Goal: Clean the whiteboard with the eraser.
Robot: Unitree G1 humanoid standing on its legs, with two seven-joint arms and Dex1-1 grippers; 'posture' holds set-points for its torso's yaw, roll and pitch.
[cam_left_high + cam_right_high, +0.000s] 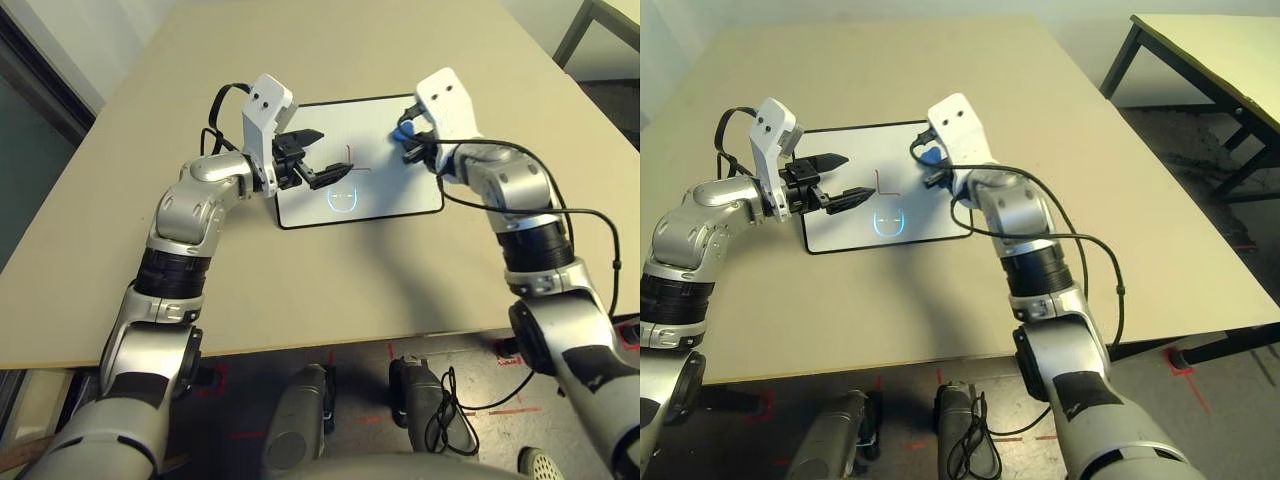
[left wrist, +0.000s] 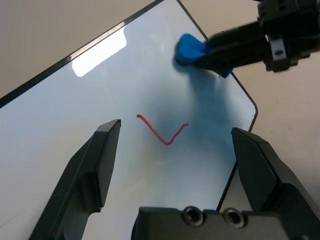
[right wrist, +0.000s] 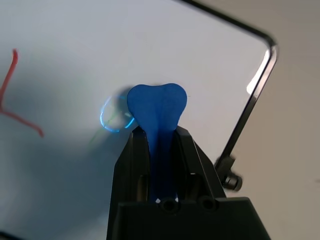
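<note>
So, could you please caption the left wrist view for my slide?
Right hand holding the small blue eraser over the black-framed whiteboard beyond a red V-shaped mark.

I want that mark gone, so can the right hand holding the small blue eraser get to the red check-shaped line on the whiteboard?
Probably yes. The right hand grips the small blue eraser over the white black-framed whiteboard; bare board lies between it and the red check-shaped line. The open left hand hovers close by.

Whiteboard (image 1: 390, 195) was white with thin black frame, red angled stroke (image 2: 162, 132) and a pale blue-green looped reflection (image 1: 341, 199) on it. Eraser (image 3: 157, 107) bright blue. Both grippers' fingers (image 2: 95, 165) black, wrist housings white, forearms silver. Table (image 1: 300, 290) plain beige.
</note>
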